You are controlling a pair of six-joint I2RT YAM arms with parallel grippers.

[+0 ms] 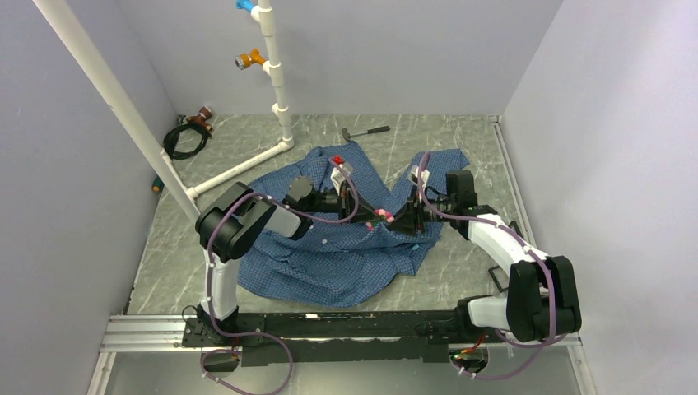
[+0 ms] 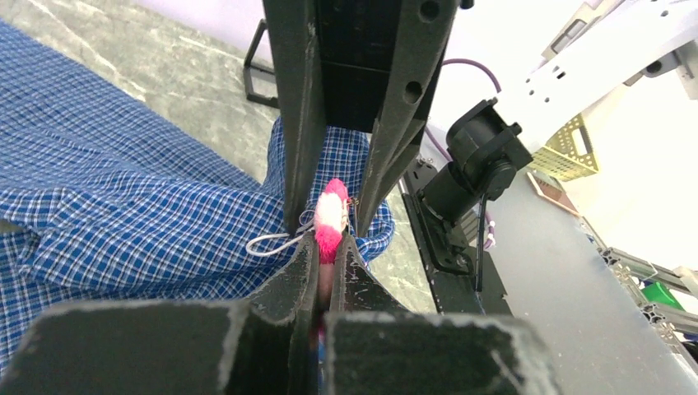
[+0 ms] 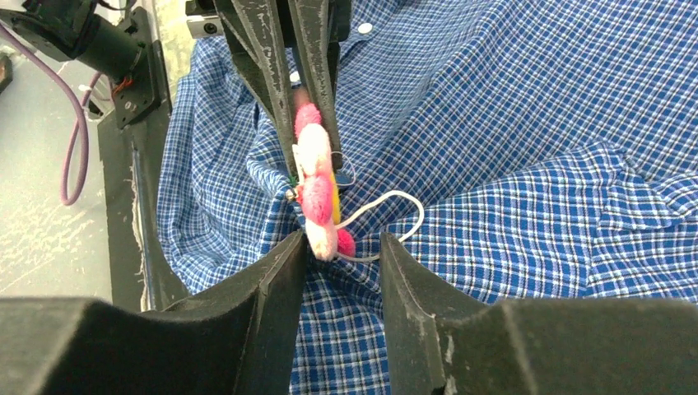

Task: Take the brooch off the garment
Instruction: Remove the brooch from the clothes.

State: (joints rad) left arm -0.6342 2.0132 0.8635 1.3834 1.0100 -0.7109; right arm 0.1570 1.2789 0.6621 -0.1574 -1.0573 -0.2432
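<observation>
Brooch (image 3: 317, 193) is clamped in our left gripper (image 2: 328, 239), right gripper (image 3: 342, 240) half open, empty; yanking now, we could tear the garment (image 3: 535, 164).

No writing, label, brand, number or sign could be read in any of the three views.

brooch (image 3: 317, 193) on garment (image 1: 329, 263), garment on table (image 1: 477, 148), hammer (image 1: 366, 132) behind
</observation>
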